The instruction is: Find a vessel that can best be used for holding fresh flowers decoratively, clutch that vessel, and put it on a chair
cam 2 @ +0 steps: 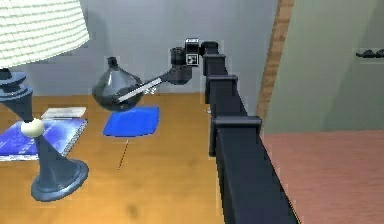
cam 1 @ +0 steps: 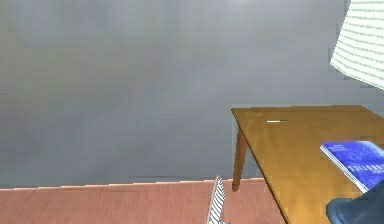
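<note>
One dark vase (cam 2: 112,84) at gripper (cam 2: 128,96), inside unseen, wooden table (cam 2: 170,160)

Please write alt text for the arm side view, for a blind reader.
The robot's dark arm reaches over a wooden table, its gripper at a dark grey vase; whether it holds the vase cannot be told. A flat blue pad, a blue book and a grey lamp are nearby.
</note>
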Controlling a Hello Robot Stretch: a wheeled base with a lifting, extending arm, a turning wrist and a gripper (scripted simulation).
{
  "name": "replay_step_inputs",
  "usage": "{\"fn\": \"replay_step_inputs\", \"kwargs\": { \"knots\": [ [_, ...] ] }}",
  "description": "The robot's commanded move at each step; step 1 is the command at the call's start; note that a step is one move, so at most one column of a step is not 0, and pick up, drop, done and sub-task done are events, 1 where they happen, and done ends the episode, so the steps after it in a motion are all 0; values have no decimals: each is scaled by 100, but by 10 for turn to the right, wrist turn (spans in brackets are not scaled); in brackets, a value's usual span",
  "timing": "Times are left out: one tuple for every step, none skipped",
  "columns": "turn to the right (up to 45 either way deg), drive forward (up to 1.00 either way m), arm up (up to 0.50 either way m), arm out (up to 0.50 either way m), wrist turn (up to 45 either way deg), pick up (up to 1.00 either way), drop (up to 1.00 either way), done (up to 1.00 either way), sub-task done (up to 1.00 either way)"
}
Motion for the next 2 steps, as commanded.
{"fn": "replay_step_inputs", "kwargs": {
  "knots": [
    [0,0,0,0,-450,0,0,0,0],
    [0,0,0,0,-180,0,0,0,0]
  ]
}}
